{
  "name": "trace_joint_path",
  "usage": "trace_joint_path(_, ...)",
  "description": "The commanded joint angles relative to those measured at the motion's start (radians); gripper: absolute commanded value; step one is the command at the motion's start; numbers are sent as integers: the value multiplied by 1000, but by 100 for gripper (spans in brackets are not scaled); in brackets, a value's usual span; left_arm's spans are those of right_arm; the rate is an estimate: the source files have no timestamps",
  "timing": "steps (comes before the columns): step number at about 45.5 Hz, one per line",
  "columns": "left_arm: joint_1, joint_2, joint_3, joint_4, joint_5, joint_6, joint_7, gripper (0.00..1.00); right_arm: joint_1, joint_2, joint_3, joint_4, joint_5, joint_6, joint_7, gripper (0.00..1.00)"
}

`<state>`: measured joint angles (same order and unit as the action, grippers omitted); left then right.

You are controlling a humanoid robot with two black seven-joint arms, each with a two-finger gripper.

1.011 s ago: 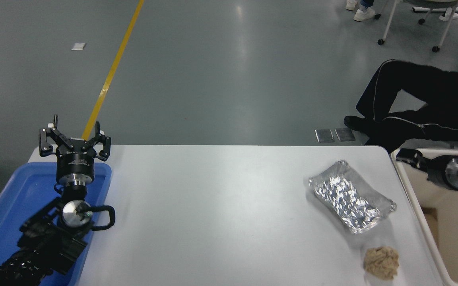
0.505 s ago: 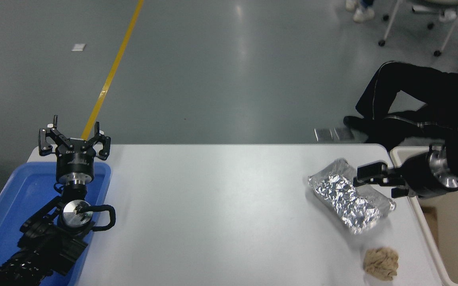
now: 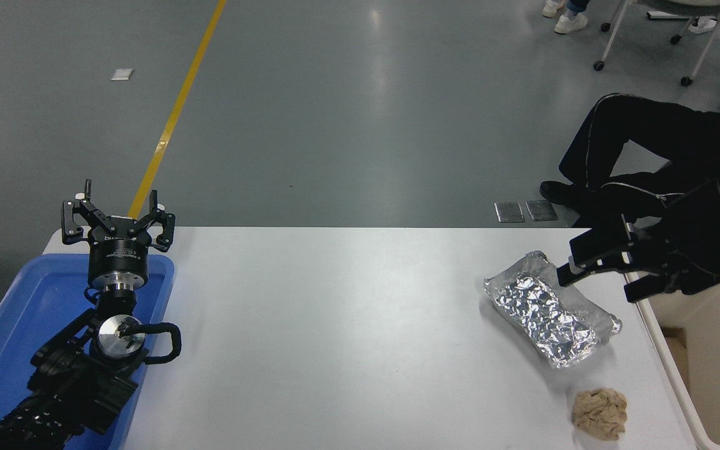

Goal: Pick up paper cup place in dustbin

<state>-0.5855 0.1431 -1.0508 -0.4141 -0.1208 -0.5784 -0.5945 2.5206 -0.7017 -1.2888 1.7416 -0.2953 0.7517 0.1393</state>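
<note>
The paper cup does not show anywhere in the head view. The dustbin (image 3: pixel 710 375) is a beige bin at the table's right edge, only partly in view. My right gripper (image 3: pixel 592 267) reaches in from the right. It hovers above the table's right edge, by the far end of the foil tray (image 3: pixel 547 319). Its jaws are apart and hold nothing. My left gripper (image 3: pixel 119 215) is parked open at the lower left, over the blue tray (image 3: pixel 22 312).
A crumpled tan paper ball (image 3: pixel 599 412) lies near the front right of the white table (image 3: pixel 347 325). A person in black trousers (image 3: pixel 647 144) sits beyond the far right corner. Chair legs on castors stand at the top right.
My right gripper has come out from over the dustbin, moving left and rising, and now hangs by the foil tray's far end. The left arm has not moved.
</note>
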Motion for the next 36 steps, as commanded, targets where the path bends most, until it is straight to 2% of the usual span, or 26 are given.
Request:
trace_joint_path(1,0,1,0,0,0,0,-1,99,66,-21,2,4,-2,34,-3,100)
trace_joint_path(11,1,1,0,0,0,0,-1,99,-17,-51,-6,4,-2,29,-10,100)
trace_joint_path(26,-1,1,0,0,0,0,-1,99,-316,-82,-52,-43,22,-285,-17,100)
trace_joint_path(36,-1,1,0,0,0,0,-1,99,-539,-91,-43,-123,110,-495,-24,100)
